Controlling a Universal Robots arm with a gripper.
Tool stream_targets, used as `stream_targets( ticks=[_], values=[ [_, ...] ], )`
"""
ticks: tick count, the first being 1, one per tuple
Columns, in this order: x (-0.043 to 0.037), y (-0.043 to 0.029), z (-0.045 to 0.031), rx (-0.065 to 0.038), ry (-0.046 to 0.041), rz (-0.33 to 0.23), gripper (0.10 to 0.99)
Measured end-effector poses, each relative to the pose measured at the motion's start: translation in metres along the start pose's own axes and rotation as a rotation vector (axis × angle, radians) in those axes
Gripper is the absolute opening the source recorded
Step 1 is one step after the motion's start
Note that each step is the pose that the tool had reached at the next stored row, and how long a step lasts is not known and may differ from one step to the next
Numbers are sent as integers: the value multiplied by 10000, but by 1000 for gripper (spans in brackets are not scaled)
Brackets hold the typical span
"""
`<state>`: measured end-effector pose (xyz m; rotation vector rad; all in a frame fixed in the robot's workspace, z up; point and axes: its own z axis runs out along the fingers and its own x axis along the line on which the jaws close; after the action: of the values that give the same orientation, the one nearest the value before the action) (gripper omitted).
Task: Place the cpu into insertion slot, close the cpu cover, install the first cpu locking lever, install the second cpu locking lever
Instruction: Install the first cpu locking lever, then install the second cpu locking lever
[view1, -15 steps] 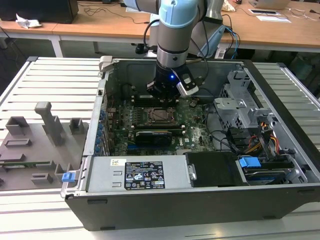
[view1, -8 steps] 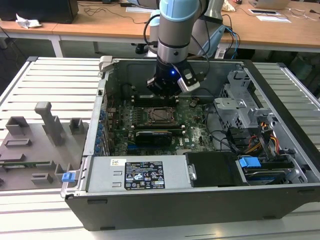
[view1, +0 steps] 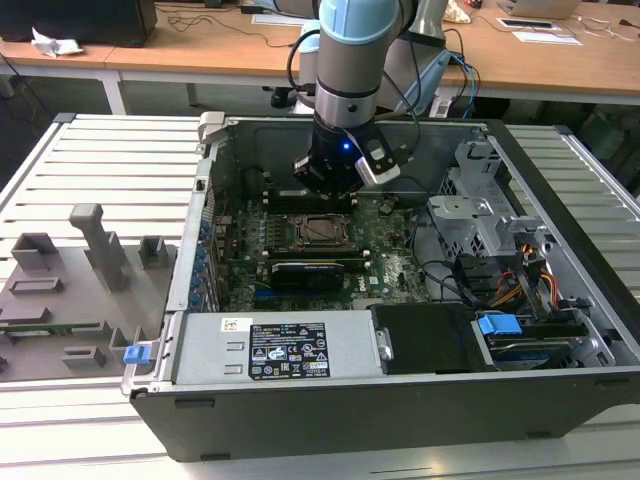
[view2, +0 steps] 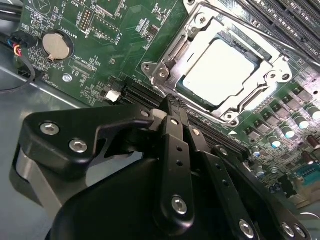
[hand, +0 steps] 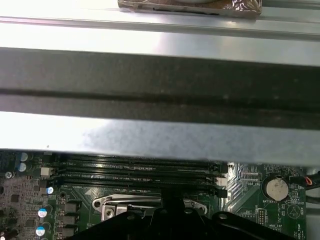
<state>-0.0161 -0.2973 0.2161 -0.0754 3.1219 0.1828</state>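
Arm: the arm (view1: 350, 60) is reaching straight down into the open computer case (view1: 300, 400), with its wrist pointing at the green board (view1: 390, 250)
Pincer: the pincer (view2: 170, 102) is hanging just above the board, right beside the insertion slot (view2: 220, 70); in the second wrist view its black fingers (view2: 177, 145) are pressing close together with nothing between them
Pincer in the exterior view: the black pincer (view1: 325, 195) is sitting over the far edge of the slot (view1: 322, 230)
Cpu: the cpu (view2: 220, 70) is lying flat inside the insertion slot, and its pale shiny face is looking up
Cpu cover: the cpu cover (view2: 172, 52) is lying down around the cpu as a silver frame, with the chip showing through its square hole
Levers: I cannot tell how the thin metal levers at the slot are sitting
Edges: the tall case wall is standing close behind the pincer in the first wrist view, and the long black memory slots (hand: 135, 167) are running just beside the insertion slot
Room: the board near the round silver battery (view2: 56, 44) is lying low and open, while a metal drive cage (view1: 480, 200) is standing on the exterior view's right
Tabletop: the case is resting on a ribbed grey tabletop (view1: 110, 170), with grey holders (view1: 95, 245) standing on the exterior view's left
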Motion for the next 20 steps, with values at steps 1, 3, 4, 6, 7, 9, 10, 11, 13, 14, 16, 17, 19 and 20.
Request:
stream_targets(
  ticks=[1, 3, 4, 6, 7, 9, 10, 11, 13, 14, 16, 17, 19, 20],
  values=[
    [0, -1, 0, 1, 1, 0, 106],
    [0, -7, -1, 0, 0, 0, 106],
    [1, -13, -2, 0, 1, 0, 106],
    [1, -23, -3, 0, 0, 0, 106],
    [1, -24, -3, 0, 1, 1, 106],
    [1, -27, -4, 1, 1, 0, 106],
    [2, -29, -4, 1, 1, 0, 106],
    [2, -31, -4, 0, 1, 0, 106],
    [2, -37, -5, 1, 1, 0, 106],
    [3, -48, -6, 1, 1, 0, 106],
    [3, -55, -7, 1, 1, 0, 106],
    [3, -58, -7, 0, 0, 0, 106],
    [3, -64, -8, 0, 0, 0, 106],
    [3, -66, -8, 0, 1, 0, 106]
  ],
)
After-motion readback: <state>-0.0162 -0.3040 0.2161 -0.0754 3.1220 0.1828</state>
